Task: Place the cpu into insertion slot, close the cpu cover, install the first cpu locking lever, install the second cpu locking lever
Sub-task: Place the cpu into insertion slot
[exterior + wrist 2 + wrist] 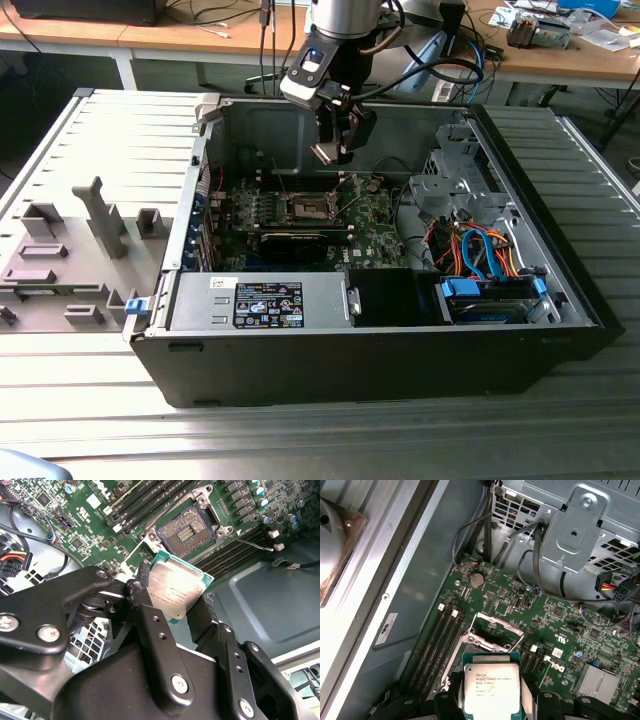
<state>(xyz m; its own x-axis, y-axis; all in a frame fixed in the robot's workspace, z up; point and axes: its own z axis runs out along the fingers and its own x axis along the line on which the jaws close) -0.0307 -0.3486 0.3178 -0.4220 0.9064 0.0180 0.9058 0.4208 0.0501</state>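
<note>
The claw (pixel 340 150) is pinching the cpu (pixel 176 586) by two opposite edges, closed only to its width, hovering above the bare insertion slot (pixel 186 530). The chip is looking light, stiff and slick (its underside likely fragile), so edges are seeming the safest hold.

The arm (pixel 345 15) reaches down from above, its gripper (pixel 333 150) (black, two fingers) pinching the cpu (pixel 175 592) by opposite edges.

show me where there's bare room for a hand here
Bare: the grey case panel beside the memory slots, and the ribbed table in front of the case. Crowded: the cables by the drive cage, and the gripper with the cpu.
</note>
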